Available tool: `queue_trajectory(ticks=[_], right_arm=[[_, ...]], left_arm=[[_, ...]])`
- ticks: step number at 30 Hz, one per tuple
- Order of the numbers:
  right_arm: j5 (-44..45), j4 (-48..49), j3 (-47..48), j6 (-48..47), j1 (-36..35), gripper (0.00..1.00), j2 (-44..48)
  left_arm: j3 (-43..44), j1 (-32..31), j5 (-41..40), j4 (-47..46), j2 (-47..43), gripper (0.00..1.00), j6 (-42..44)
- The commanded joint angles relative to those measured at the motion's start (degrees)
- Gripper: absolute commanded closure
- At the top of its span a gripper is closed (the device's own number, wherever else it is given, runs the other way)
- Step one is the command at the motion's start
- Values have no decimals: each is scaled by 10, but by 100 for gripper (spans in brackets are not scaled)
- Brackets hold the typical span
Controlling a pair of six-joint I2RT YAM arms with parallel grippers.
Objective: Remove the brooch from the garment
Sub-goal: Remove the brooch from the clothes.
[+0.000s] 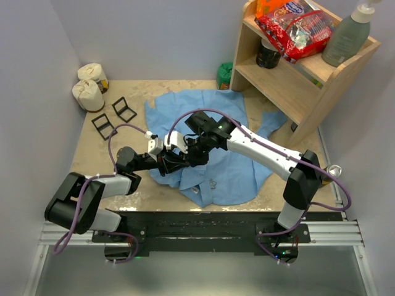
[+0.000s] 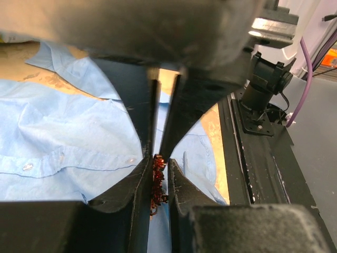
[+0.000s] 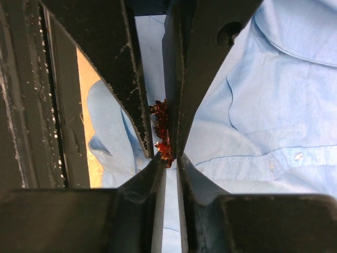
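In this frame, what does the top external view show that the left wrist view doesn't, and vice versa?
Only top external: the whole outline of the shirt, the wooden shelf holding a red snack bag, and two white sacks. Only left wrist: the reddish brooch, pinched in the left gripper. Both: the light-blue shirt lying on the tan table.

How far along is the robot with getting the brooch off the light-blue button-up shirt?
Done: the left gripper and right gripper meet over the light-blue shirt. In hand: the left pinches the small reddish-brown brooch; the right is nearly shut, tip against it. Left: whether it is unpinned, and whether it is clear of the fabric, cannot be told.
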State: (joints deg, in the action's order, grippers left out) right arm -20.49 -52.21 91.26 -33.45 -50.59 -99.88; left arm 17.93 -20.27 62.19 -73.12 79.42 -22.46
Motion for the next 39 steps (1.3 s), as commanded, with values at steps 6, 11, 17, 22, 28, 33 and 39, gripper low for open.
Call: queue_trajectory(ticks=[6,11,17,22,28,33,39], right_arm=[[-49,-28,31,-43,52,52,43],[-147,-14,9,-72,101,48,96],[-219,95,-98,-57,110,59,144],[-263,211,-194,-49,113,64,153],[-327,381,-276,27,148,69,156],[-358,432,-268,69,152,70,134],[-373,467,-262,114,152,71,107]], left_arm=[[-1,7,-48,-228,-13,100,-20],[-4,9,-62,-269,2,100,-65],[-4,10,-73,-294,20,100,-94],[2,10,-76,-316,23,100,-107],[8,10,-71,-322,-4,100,-111],[7,10,-68,-327,-8,100,-111],[10,10,-68,-332,-10,100,-111]])
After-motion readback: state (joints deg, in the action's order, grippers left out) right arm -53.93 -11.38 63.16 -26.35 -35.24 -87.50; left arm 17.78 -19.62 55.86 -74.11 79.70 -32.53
